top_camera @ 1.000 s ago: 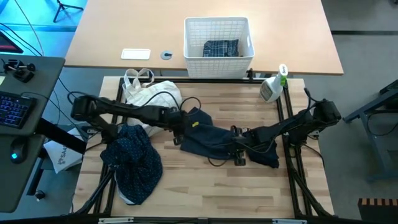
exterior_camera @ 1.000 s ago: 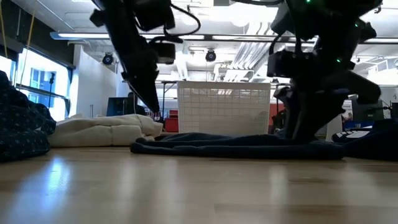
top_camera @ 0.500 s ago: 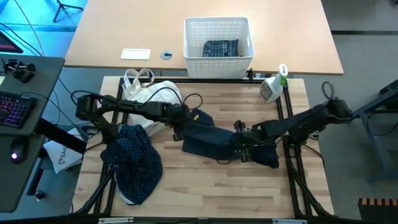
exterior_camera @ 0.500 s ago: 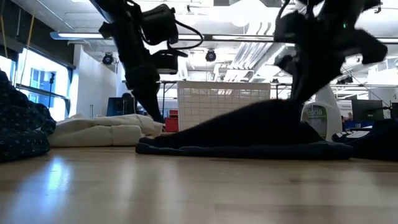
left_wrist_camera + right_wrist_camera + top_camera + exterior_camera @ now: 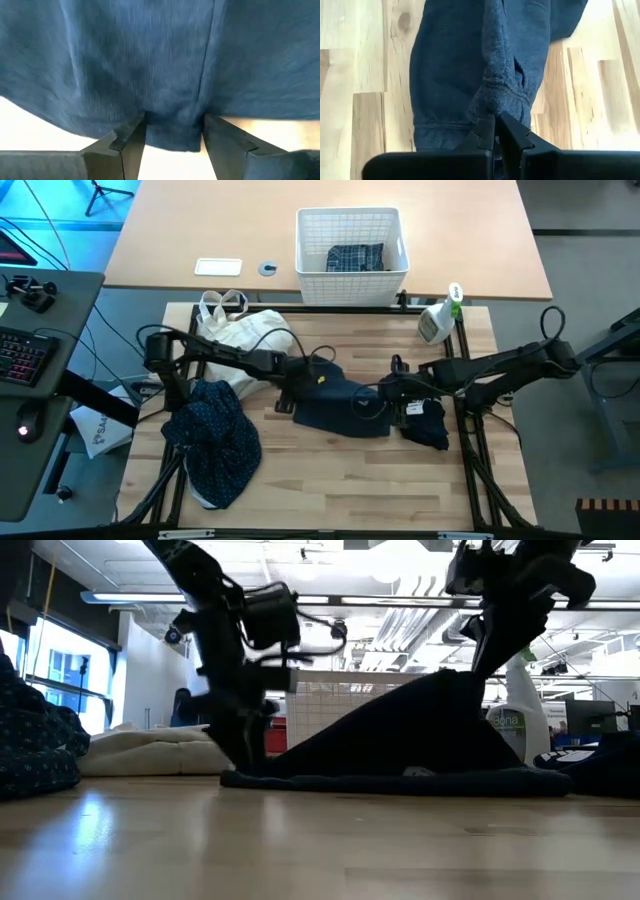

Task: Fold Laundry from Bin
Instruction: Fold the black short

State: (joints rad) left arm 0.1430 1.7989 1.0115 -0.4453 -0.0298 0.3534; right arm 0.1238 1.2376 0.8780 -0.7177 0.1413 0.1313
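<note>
A plain dark navy garment (image 5: 335,402) lies in the middle of the wooden table. My right gripper (image 5: 496,125) is shut on it and holds its right part up like a tent (image 5: 440,720). My left gripper (image 5: 173,140) is open, low at the garment's left end, with the hem (image 5: 172,135) between its fingers. A navy dotted shirt (image 5: 215,435) lies heaped at the near left. The white bin (image 5: 350,242) stands on the far table with a plaid shirt (image 5: 355,257) inside. My left gripper has the garment's hem between its open fingers (image 5: 131,141), which point steeply down; whether they touch the cloth I cannot tell. My right gripper pinches a bunched fold (image 5: 492,107) of the garment between its two fingers, coming from above and slanting down. The fold is lifted; the cloth slopes down from it to the table, and the lower edge (image 5: 380,780) stays flat on the wood.
A cream-white cloth bag (image 5: 245,330) lies at the table's far left, behind my left arm. A spray bottle (image 5: 437,320) stands at the far right corner. More dark cloth (image 5: 428,425) lies to the right of my right gripper. Bare wood runs along the near edge.
My right gripper has risen, drawing the garment's right part from flat on the table up into a tent, while the lower edge stayed down. My left gripper has sunk onto the garment's left end and rolled about its own line.
</note>
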